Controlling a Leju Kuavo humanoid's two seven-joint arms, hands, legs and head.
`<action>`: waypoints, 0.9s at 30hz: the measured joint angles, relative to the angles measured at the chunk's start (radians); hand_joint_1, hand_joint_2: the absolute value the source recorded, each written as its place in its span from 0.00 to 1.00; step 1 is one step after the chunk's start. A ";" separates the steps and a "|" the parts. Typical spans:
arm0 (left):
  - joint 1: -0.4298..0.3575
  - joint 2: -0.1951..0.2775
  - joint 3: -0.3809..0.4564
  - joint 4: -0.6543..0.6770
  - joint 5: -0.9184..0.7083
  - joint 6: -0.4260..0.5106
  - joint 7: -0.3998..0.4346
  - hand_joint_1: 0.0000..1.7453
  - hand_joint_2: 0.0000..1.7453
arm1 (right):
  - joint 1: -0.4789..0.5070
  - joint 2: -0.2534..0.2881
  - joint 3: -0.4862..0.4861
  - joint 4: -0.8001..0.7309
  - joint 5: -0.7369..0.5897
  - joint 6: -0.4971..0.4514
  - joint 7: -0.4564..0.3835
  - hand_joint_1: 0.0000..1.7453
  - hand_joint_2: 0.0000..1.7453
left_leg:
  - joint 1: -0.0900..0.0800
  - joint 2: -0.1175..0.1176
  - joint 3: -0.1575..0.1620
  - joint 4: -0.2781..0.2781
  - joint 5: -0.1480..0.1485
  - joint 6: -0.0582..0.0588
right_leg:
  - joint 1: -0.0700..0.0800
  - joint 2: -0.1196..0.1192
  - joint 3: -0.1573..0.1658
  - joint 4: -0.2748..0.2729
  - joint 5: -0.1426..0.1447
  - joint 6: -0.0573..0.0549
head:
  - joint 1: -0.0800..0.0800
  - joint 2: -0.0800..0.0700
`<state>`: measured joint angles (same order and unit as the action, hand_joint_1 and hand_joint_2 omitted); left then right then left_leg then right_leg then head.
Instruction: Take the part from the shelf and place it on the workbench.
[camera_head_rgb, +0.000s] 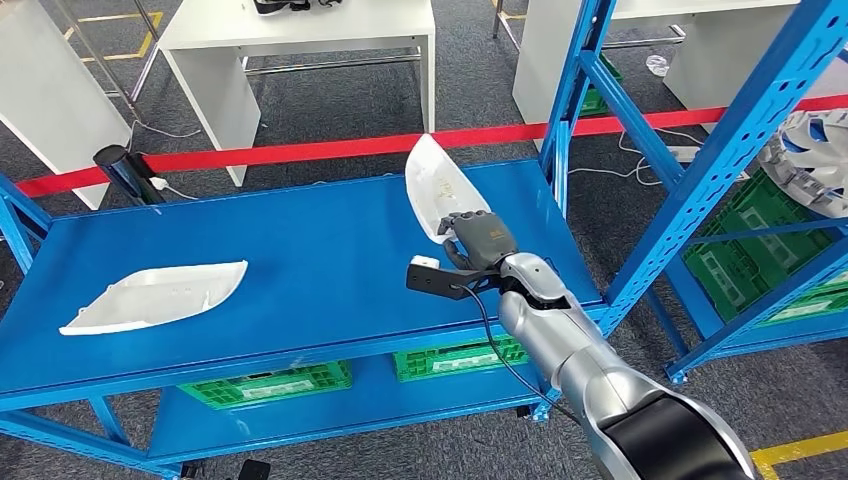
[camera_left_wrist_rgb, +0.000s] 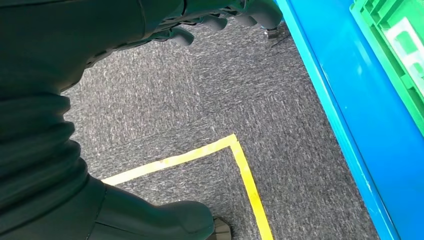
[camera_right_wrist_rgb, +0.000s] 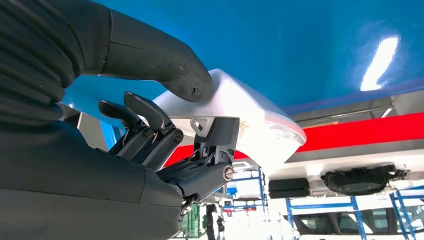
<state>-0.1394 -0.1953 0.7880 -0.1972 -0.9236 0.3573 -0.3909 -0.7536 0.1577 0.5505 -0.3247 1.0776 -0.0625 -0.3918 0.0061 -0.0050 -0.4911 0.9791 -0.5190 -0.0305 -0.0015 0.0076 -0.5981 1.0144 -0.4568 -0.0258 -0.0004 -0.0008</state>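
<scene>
Right hand is gripping the white part over the blue workbench.

Thumb is pressing on one face of the shell while the darker fingers are hooking behind its near edge, so I'm holding it tilted up, its far tip pointing away from the hand. I'm judging it a light, stiff, thin moulding with a smooth, slippery skin, so the rim by the small tab is the place to grip. Well off to the hand's left, a second white shell is lying flat. Left hand is hanging over the grey floor, fingers open, holding nothing.
</scene>
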 joint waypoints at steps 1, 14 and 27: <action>0.000 0.000 0.002 0.000 0.000 -0.001 -0.004 0.00 1.00 | 0.002 0.000 0.000 0.000 0.001 0.000 0.000 1.00 1.00 | 0.000 0.000 0.000 0.000 0.000 0.000 | 0.000 0.000 0.000 0.000 0.000 0.000 | 0.000 0.000; 0.001 -0.001 0.007 0.000 -0.007 -0.022 -0.030 0.00 1.00 | 0.008 0.019 0.000 0.010 0.012 0.061 -0.011 1.00 1.00 | 0.000 0.000 0.000 0.000 0.000 0.000 | 0.000 0.000 0.000 0.000 0.000 0.000 | 0.000 0.000; 0.001 -0.002 0.007 0.000 -0.018 -0.033 -0.026 0.00 0.75 | 0.027 0.023 0.000 0.015 0.018 0.101 -0.004 0.00 0.00 | 0.000 0.000 0.000 0.000 0.000 0.000 | 0.000 0.000 0.000 0.000 0.000 0.000 | 0.000 0.000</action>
<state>-0.1389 -0.1970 0.7954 -0.1972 -0.9413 0.3247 -0.4173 -0.7269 0.1812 0.5509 -0.3098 1.0952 0.0387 -0.3959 0.0061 -0.0049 -0.4910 0.9791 -0.5190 -0.0305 -0.0015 0.0077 -0.5982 1.0144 -0.4568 -0.0258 -0.0004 -0.0008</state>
